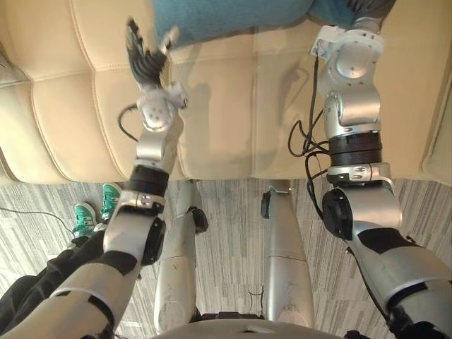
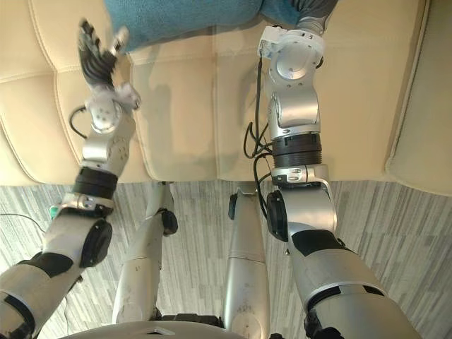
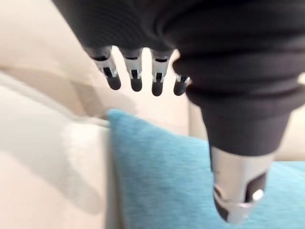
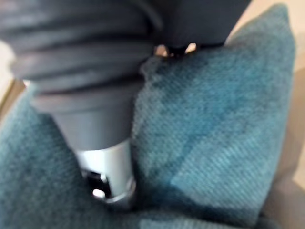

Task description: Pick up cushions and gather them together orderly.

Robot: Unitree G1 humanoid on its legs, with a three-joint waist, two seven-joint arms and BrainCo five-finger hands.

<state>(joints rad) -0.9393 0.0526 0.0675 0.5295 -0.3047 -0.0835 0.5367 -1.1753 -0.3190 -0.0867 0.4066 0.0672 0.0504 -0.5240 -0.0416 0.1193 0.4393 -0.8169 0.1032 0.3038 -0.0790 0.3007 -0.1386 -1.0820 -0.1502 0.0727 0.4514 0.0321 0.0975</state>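
At 12 o'clock on the sofa [image 1: 233, 120] sits the cushion [image 1: 226, 18]. Looks soft and light, probably squishy, so I'd grab opposite edges. Left hand [image 1: 145, 60] at 11 o'clock, fingers spread by its corner. Right hand [image 4: 95, 95] presses into it, can't tell its grip.

Left hand [image 1: 145, 60] straight-fingered — right hand [image 1: 369, 8] farther forward.

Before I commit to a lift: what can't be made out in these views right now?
Right hand grip on the teal cushion: cannot tell. The top edge cuts the hand off in both eye views, and its own dark cover blocks the right wrist view.
Cushion's full extent: cut off by the top edge in both eye views.
Whether the open left hand touches the cushion's corner: contact is unclear from either eye view.
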